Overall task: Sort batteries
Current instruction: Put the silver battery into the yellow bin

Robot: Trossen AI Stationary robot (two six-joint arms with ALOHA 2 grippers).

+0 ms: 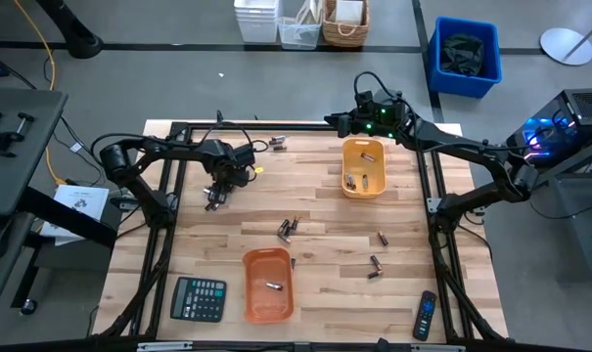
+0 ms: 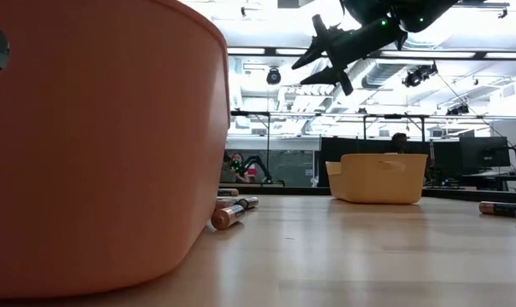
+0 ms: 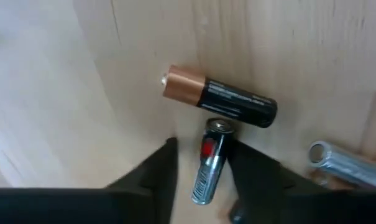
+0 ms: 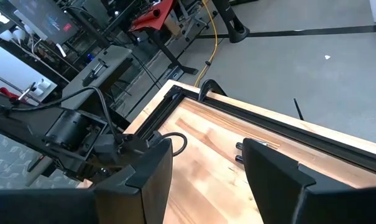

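we saw the left gripper (image 3: 203, 171) low over the counter (image 1: 325, 293) at its nine o'clock side, fingers either side of a small silvery battery (image 3: 211, 163) but not visibly clamped on it. a copper-topped battery (image 3: 220, 98) lay just beside it. the right gripper (image 4: 206, 180) hung open at twelve o'clock, near the yellow tray (image 1: 363, 168). other batteries (image 1: 287, 230) lay mid-counter.
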